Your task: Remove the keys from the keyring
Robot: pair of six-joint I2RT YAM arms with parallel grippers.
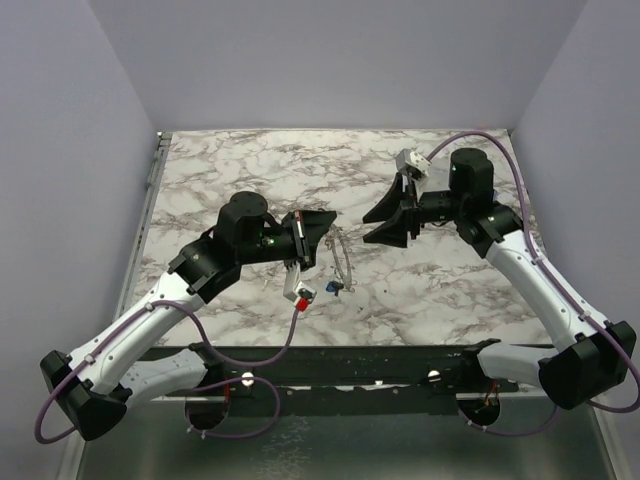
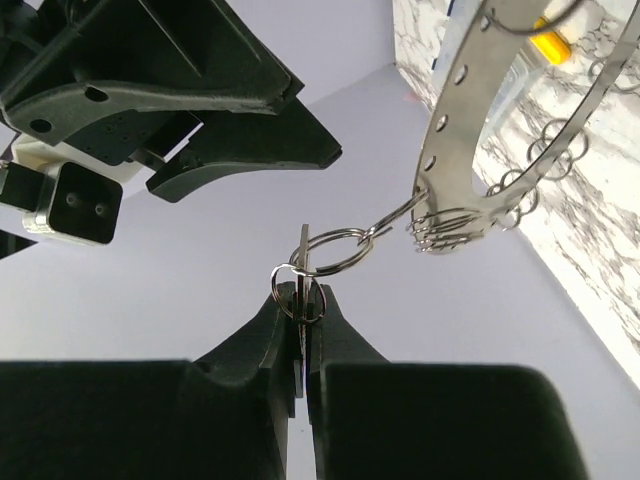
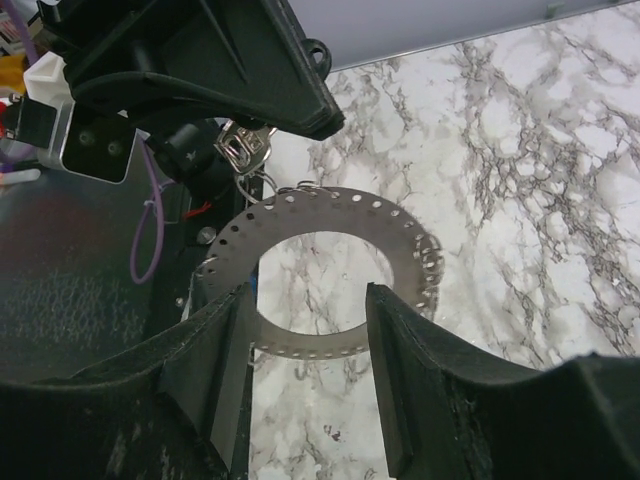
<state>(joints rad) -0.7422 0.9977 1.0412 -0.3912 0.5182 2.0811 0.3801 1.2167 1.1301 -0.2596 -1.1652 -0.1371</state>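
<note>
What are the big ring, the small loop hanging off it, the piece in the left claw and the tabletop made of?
Keyring: flat perforated band, dull grey sheen, looks like sheet steel. Small loop: bright coiled wire, a metal split ring. Tabletop: white with grey veining, marble look, possibly printed laminate. The key pinched in the left claw: thin, silvery, apparently metal.

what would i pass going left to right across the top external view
left gripper, shut on a key → keyring, seen edge-on → right gripper, open
</note>
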